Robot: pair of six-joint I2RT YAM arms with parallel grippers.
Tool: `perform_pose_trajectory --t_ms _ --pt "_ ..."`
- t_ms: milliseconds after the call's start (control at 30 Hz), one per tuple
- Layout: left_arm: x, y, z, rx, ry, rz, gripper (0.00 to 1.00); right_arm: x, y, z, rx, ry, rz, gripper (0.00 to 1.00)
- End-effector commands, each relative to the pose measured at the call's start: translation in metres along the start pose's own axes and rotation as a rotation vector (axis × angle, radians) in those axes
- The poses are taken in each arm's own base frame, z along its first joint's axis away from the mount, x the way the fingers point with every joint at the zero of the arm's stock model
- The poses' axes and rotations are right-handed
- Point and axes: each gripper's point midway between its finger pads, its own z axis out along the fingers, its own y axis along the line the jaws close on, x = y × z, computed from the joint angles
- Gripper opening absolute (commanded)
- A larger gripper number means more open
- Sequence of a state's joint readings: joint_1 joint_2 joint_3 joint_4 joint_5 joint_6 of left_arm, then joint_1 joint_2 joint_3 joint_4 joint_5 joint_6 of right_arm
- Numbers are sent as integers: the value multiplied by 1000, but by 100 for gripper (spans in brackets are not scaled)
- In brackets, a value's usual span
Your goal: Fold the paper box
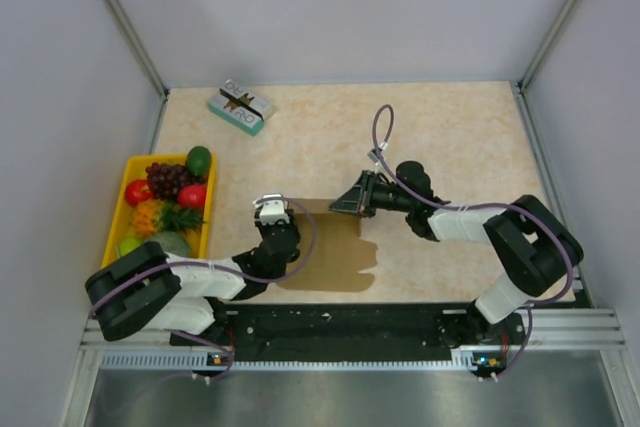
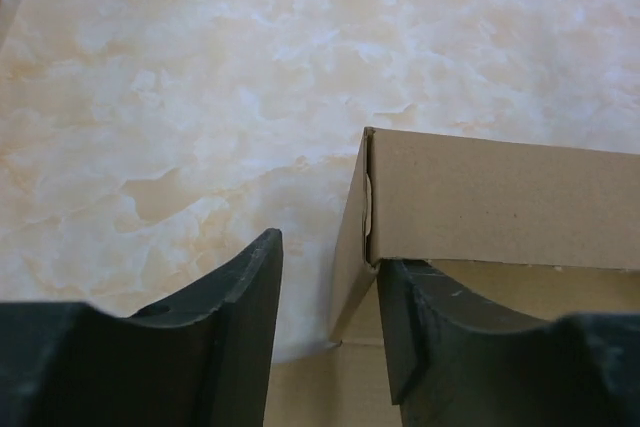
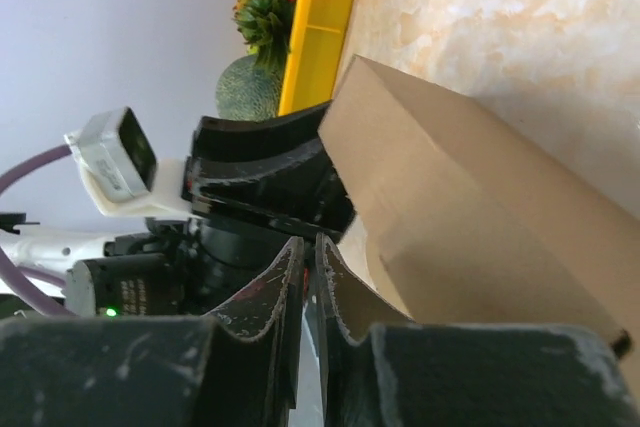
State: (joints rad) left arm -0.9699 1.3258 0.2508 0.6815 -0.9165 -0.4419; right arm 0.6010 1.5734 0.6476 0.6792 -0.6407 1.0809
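Observation:
The paper box (image 1: 335, 259) is a plain brown cardboard sheet lying flat at the table's near middle, with its far wall folded upright (image 2: 500, 197). My left gripper (image 1: 272, 215) is at the wall's left end and is open. In the left wrist view (image 2: 328, 252) the left side flap stands between its fingers and the right finger (image 2: 420, 317) touches the wall's lower corner. My right gripper (image 1: 352, 199) is at the wall's right end. Its fingers (image 3: 310, 242) are shut with only a slit between them, and the cardboard (image 3: 450, 207) lies beside them, not between them.
A yellow tray (image 1: 117, 215) of plastic fruit stands at the left, also in the right wrist view (image 3: 320, 17). A small teal-and-white printed box (image 1: 241, 107) lies at the back left. Grey walls enclose the marble tabletop.

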Motion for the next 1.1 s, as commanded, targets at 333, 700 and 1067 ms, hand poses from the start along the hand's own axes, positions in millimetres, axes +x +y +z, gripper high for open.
perform_pose_trajectory --t_ms 333,700,1067 --pt "-1 -20 -76 376 215 -282 74 16 -42 1 11 -25 -24 4" --pt "-81 -33 -82 390 278 -302 78 -23 33 -34 13 -83 -180 17" --pt "-82 -32 -16 449 338 -373 46 -33 0 -26 13 -30 -155 2"
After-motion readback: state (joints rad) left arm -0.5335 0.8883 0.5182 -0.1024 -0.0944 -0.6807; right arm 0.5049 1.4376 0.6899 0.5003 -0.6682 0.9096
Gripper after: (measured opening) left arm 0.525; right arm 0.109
